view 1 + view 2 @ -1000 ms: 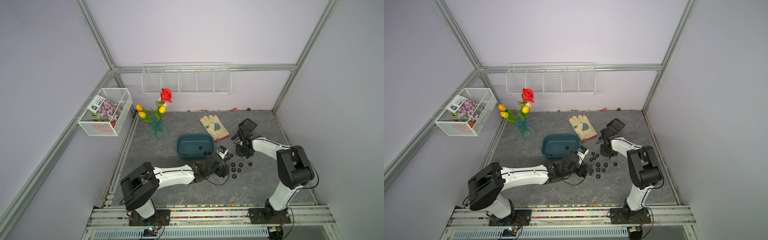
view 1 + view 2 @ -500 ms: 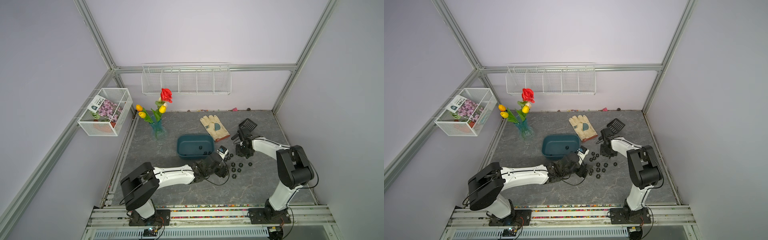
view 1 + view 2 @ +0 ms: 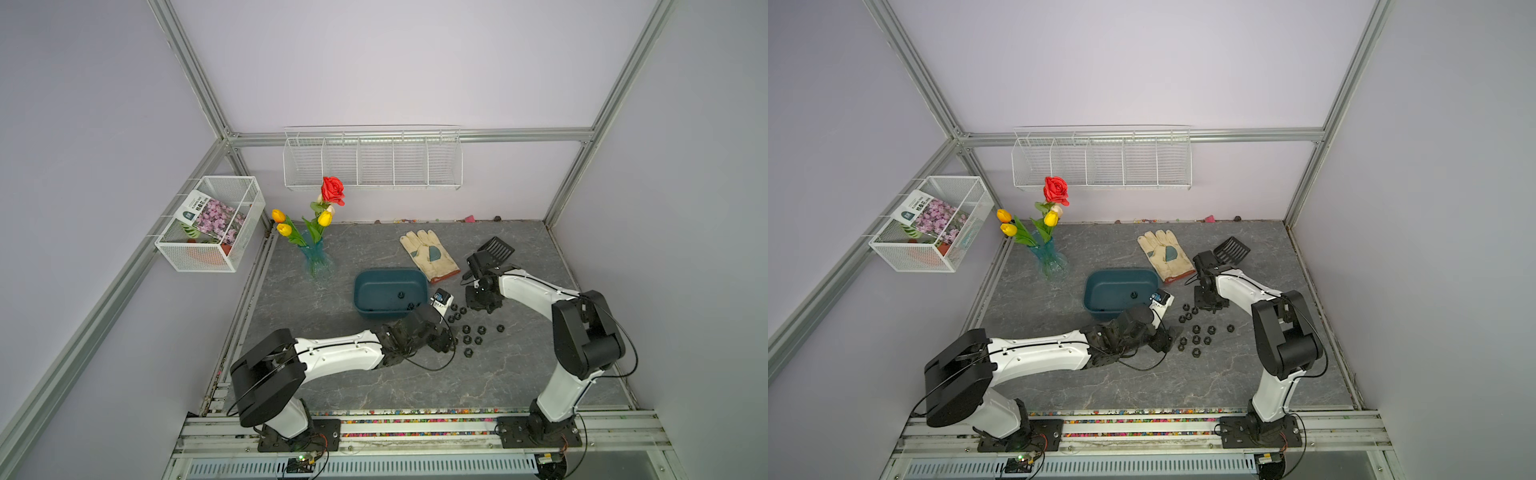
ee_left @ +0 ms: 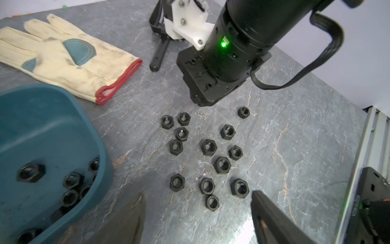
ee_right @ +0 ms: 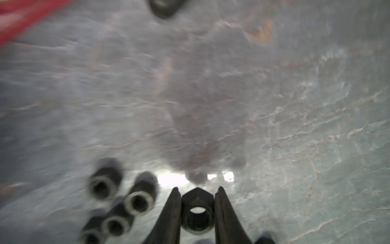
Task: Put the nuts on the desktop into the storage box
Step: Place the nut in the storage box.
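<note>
We see the box [image 3: 363, 279] near the middle of the worktop [image 3: 415, 386]. About a dozen nuts [image 4: 209, 147] lie loose on the stone just beside the box's front right corner, between it and the right edge. Most lie flat. A few touch their neighbours, and one sits apart on the side toward the right edge. Several more are already inside the box, gathered in its front right corner, with one alone nearer the middle.

Our right gripper [image 5: 197, 189] is down at the back of the scatter. Its jaws are clamped on a single nut [image 5: 197, 213], one finger on each of two opposite flats, with the hole facing the wrist camera. That view is blurred, so we cannot tell whether this nut is clear of the worktop.

Our left gripper [image 4: 198, 195] hangs low at the front of the scatter, just beside the box's front right corner. Its jaws are wide apart and grip nothing, and the nearest loose nuts lie below the gap.

Behind the box a glove [image 3: 430, 255] lies flat, its red cuff just beside the box's back right corner without touching it. A black scoop [image 3: 494, 249] lies toward the back right corner of the worktop, behind the right arm. A vase of flowers [image 3: 316, 259] stands toward the left edge, behind the box's left end.
</note>
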